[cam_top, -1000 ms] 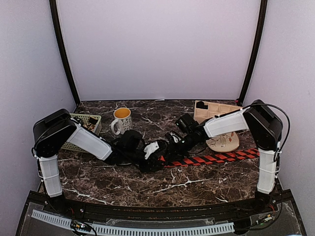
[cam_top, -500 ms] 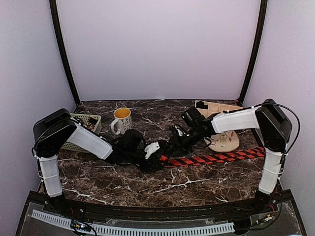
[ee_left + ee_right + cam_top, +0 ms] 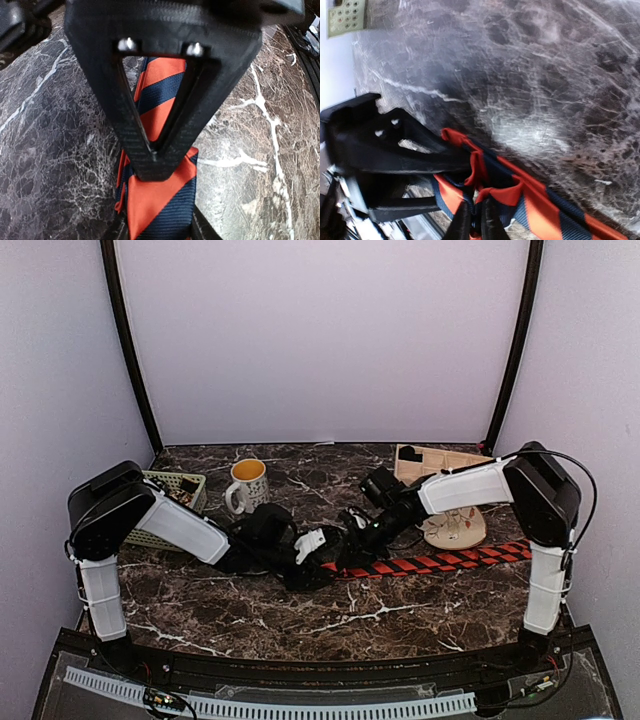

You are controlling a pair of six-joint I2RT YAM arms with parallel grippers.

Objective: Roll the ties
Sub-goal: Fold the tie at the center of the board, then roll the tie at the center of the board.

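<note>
Striped tie (image 3: 440, 562) stretches rightward along the surface (image 3: 250, 610) from right of the mug (image 3: 246, 485); right hand (image 3: 476, 210) pinches its folded mug-side end, left hand (image 3: 159, 225) straddles it, clamping unclear, both equally near.

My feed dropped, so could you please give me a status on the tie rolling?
Left claw shut on striped tie. Right claw shut on its raised fold. Rest lies flat, nothing on it.

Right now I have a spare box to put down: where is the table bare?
Bare: the near strip of table between the striped tie and the arm bases, and the far middle between mug and wooden tray. Crowded: the centre, where left gripper and right gripper meet on it.
</note>
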